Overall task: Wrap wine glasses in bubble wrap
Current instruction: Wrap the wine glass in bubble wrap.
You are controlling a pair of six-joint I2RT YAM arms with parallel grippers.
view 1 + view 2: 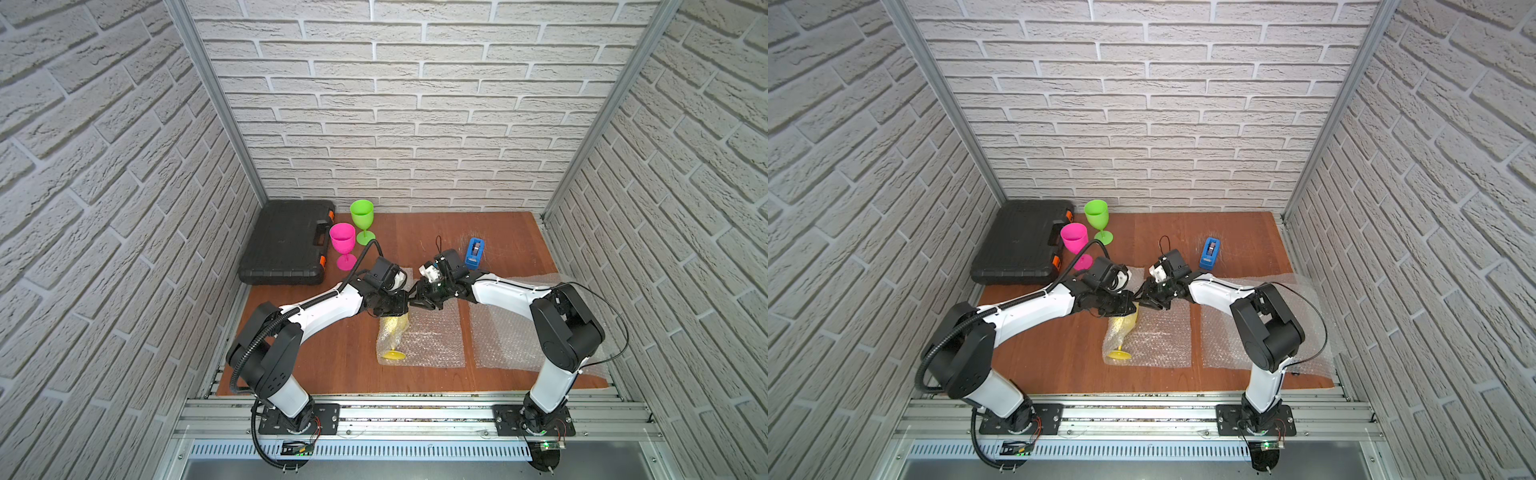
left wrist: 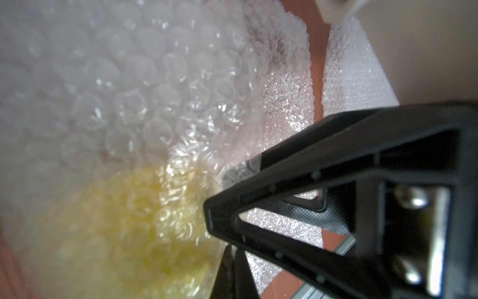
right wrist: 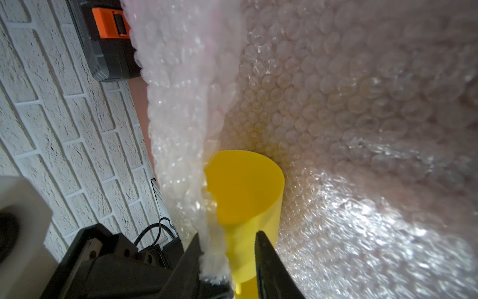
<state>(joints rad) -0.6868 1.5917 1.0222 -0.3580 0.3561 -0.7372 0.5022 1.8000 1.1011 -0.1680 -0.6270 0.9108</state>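
Observation:
The yellow wine glass (image 1: pixel 392 354) lies on its side on a bubble wrap sheet (image 1: pixel 432 332), with one edge of the sheet folded over its bowl. The left gripper (image 1: pixel 409 305) is shut on that lifted edge, above the bowl's mouth. In the left wrist view its fingers (image 2: pixel 258 186) are pinched together against the wrap. Tip to tip with it, the right gripper (image 1: pixel 417 302) has its jaws apart. In the right wrist view it (image 3: pixel 227 238) straddles the wrap edge (image 3: pixel 181 129) in front of the yellow bowl (image 3: pixel 245 186). The pink glass (image 1: pixel 343 239) and the green glass (image 1: pixel 361 214) stand upright at the back left.
A black tool case (image 1: pixel 286 241) lies at the back left beside the two upright glasses. A blue tape dispenser (image 1: pixel 474 251) stands behind the right arm. Under the right arm lies a second bubble wrap sheet (image 1: pixel 507 332). Brick walls close in three sides.

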